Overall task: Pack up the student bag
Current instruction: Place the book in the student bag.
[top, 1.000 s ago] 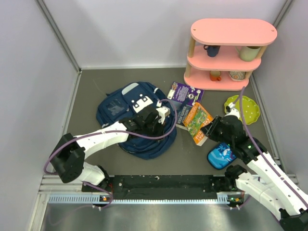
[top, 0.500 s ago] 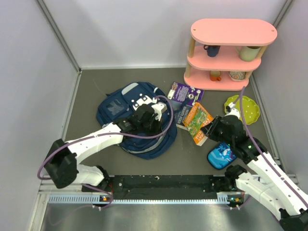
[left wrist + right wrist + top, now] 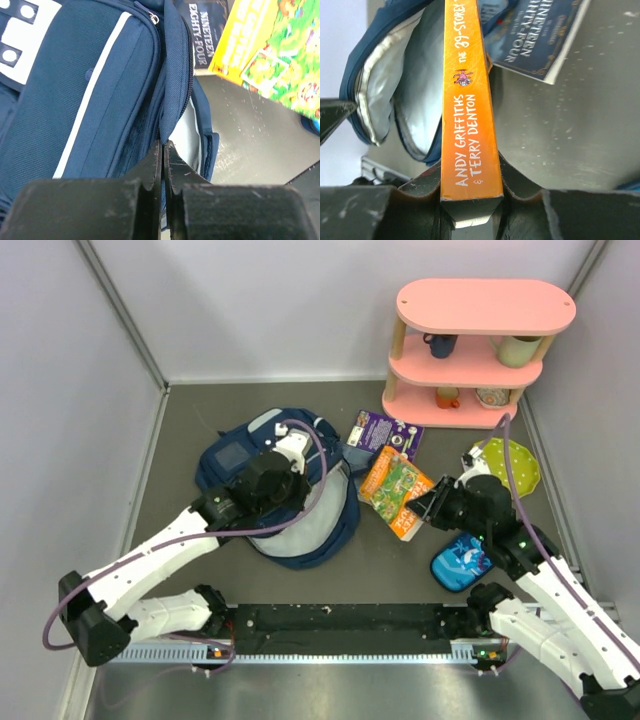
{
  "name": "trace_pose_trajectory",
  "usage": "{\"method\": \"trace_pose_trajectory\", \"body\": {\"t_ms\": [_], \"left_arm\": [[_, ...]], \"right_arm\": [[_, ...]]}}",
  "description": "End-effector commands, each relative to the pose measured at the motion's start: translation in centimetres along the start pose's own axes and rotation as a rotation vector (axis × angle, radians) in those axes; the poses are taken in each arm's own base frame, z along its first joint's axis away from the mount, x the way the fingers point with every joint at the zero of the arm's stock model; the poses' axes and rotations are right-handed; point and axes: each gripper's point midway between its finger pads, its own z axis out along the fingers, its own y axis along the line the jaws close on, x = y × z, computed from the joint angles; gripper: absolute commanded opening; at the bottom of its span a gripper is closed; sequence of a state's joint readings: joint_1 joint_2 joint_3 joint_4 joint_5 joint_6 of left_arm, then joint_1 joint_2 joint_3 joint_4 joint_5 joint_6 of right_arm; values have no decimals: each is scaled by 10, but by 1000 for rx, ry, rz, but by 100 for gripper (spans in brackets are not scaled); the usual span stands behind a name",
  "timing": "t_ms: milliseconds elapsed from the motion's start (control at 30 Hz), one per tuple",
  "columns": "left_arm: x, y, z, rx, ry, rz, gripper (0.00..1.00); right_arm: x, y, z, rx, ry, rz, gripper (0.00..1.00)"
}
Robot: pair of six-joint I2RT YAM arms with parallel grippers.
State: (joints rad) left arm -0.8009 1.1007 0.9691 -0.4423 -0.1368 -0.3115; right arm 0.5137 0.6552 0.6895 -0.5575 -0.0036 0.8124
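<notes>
So far, packing has barely begun. The student bag (image 3: 235, 455) lies left of centre on the table, navy with white stripes and slumped soft. Its main compartment gapes toward the right, showing pale lining with nothing visible inside. The orange book (image 3: 393, 490) hangs just right of that opening, clamped across its covers by the right gripper (image 3: 425, 508). The left gripper (image 3: 162, 150) is pinched nearly closed on the zip-edge flap and holds the mouth up. A purple book (image 3: 385, 432) and a pencil case (image 3: 460, 562) lie unpacked.
</notes>
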Motion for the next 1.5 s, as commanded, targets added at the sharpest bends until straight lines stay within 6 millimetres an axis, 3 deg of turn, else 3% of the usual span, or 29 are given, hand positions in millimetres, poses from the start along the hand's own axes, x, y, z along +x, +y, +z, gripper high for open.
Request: {"method": "trace_pose_trajectory", "body": {"t_ms": [0,200,500,733,867,1167,1467], "left_arm": [[-77,15,-40,-95,-249,-22,0],[-102,10,-53,-89,-305,-27,0],[-102,-8,-39,-2,-291,-37,0],[-105,-26,-41,82,-303,-37,0],[-107,-30,-39,95,-302,-51,0],[-113,-37,-35,111,-304,-56,0],[-129,-44,-44,145,-344,-60,0]], "right_arm": [[-20,71,-17,-334,-37,34,0],[-5,99,-19,-529,48,154,0],[19,106,-1,-646,176,306,0],[18,112,21,-632,226,344,0],[24,113,44,-618,264,397,0],[17,150,62,-750,301,452,0],[26,162,113,-643,327,520,0]]}}
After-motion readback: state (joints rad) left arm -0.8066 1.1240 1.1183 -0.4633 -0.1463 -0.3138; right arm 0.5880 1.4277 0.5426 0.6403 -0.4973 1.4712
